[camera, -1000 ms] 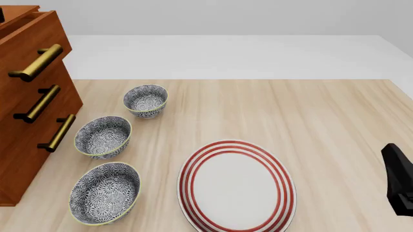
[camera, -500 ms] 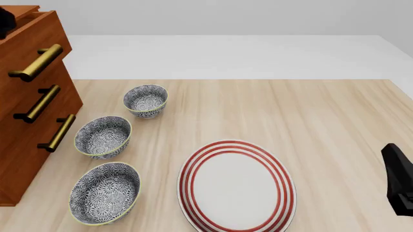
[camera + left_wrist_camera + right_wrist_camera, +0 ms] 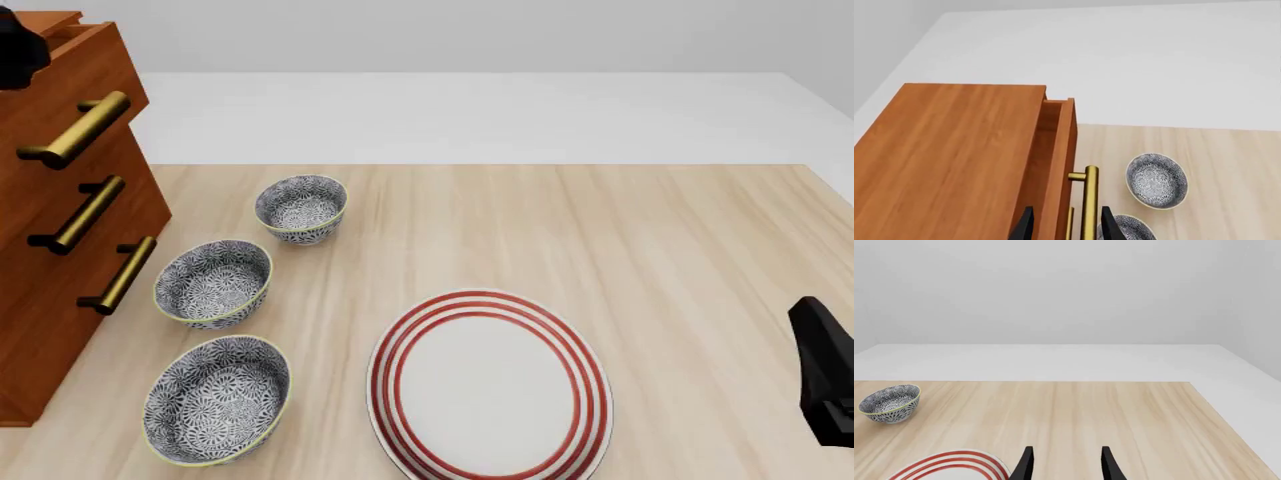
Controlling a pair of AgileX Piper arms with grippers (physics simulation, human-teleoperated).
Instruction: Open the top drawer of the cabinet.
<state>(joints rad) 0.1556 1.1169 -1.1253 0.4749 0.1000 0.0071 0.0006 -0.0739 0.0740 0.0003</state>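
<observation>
Brass handle [image 3: 1089, 200] of the top drawer [image 3: 1057, 165] sits below the spread left claw [image 3: 1063, 227] (front view shows this). The right claw [image 3: 1063, 465] gapes empty above the pale wood surface [image 3: 1121, 415]; grey-white walls beyond.

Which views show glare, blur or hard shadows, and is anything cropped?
Front view: flat even light, sharp, soft shine on the top drawer's brass handle; cabinet and right arm cropped by the frame edges. Left wrist view: sharp, left end effector cut off at the frame edge. Right wrist view: sharp, shadowless; plate cropped.
</observation>
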